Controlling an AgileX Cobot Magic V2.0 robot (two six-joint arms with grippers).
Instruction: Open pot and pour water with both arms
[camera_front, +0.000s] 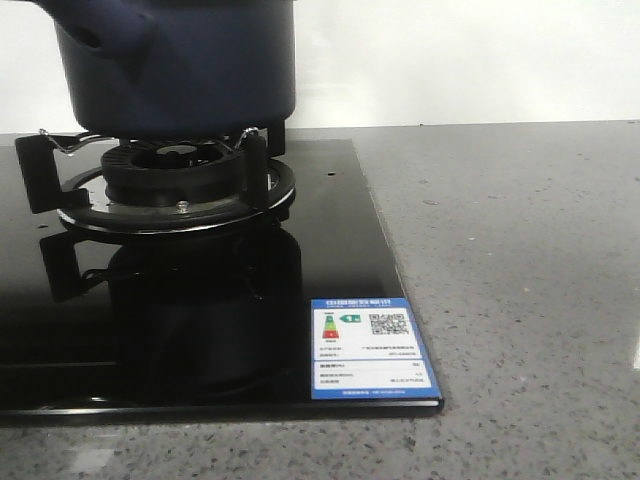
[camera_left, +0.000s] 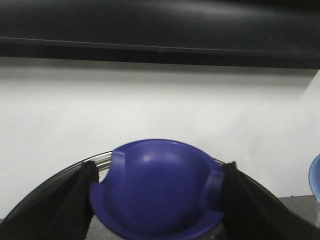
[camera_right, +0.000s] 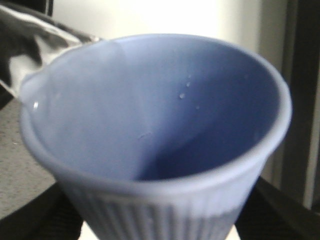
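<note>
A pale blue ribbed cup (camera_right: 155, 140) fills the right wrist view, its mouth turned toward the camera, with a few small droplets seen on its inner wall. It is clamped between the dark fingers (camera_right: 280, 210) of the right gripper (camera_right: 157, 227), which are seen at either side of its base. A shiny metal and glass edge (camera_right: 30, 40) is seen just behind the cup's rim.

In the left wrist view, a rounded blue knob (camera_left: 157, 192) is gripped between the black fingers (camera_left: 75, 200) of the left gripper (camera_left: 157, 200), one pressed against each side. A curved metal rim (camera_left: 97, 160) is seen just behind the knob, against a white wall (camera_left: 160, 100); whether it belongs to a lid cannot be told.

In the front view, the pot (camera_front: 180, 60) is seated on the black burner grate (camera_front: 165, 175) of a glossy black stove top (camera_front: 200, 320), at the upper left. Only its lower body is shown, so its top cannot be judged. A blue and white energy label (camera_front: 370, 350) is stuck at the stove's near right corner. The stove is set into a grey speckled surface (camera_front: 520, 300). Neither arm is shown in this view.
</note>
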